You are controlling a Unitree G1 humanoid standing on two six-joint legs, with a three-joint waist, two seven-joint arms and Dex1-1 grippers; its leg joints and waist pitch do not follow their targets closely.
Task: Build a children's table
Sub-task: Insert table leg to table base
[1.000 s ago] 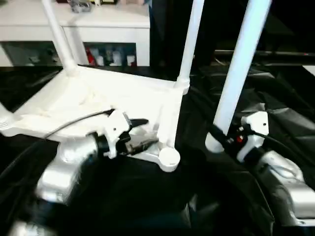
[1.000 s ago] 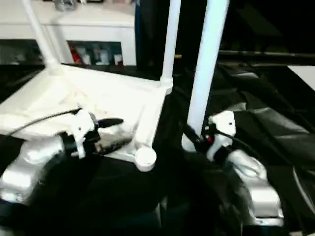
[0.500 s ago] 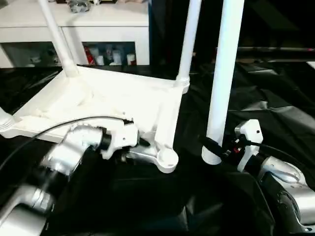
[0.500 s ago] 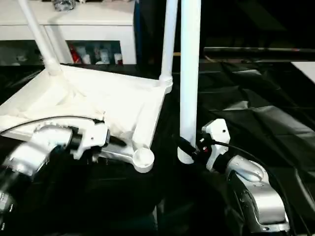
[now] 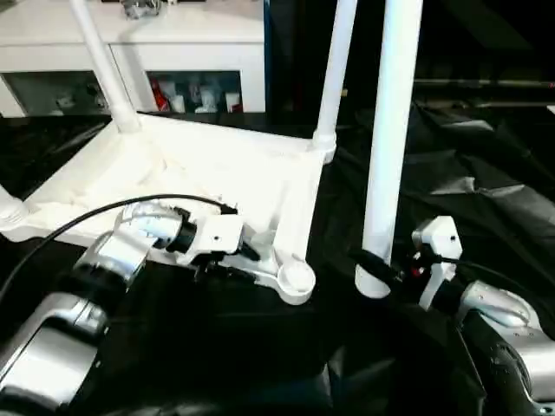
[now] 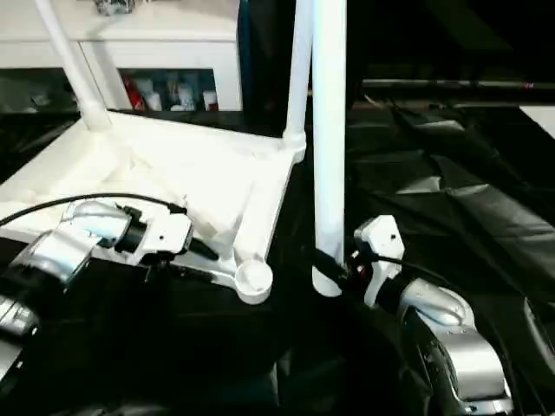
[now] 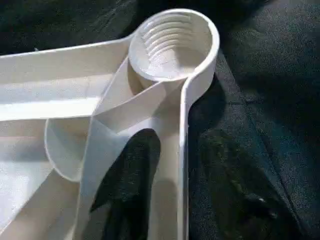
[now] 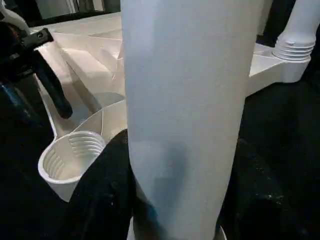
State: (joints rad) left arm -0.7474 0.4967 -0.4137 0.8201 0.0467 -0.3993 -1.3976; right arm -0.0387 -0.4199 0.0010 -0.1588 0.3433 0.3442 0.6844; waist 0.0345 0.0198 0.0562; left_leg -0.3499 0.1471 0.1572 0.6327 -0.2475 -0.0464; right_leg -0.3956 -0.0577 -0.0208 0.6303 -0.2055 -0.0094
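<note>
Nearest the robot, the right gripper (image 5: 375,267) clamps the low end of a loose leg (image 5: 387,147) and holds it upright just beside the empty corner socket (image 5: 296,278), while the left gripper (image 5: 227,262) straddles the top's rim next to that socket, one finger (image 7: 131,175) inside the ribs and one outside; whether it pinches the rim I cannot tell. The upturned table top (image 5: 186,178) lies on the black cloth (image 5: 468,173), with legs already standing in its far sockets. To do this step well, I judge the left should brace the top while the right lifts the leg, centres its end over the threaded socket, keeps it plumb and turns it in without cross-threading.
</note>
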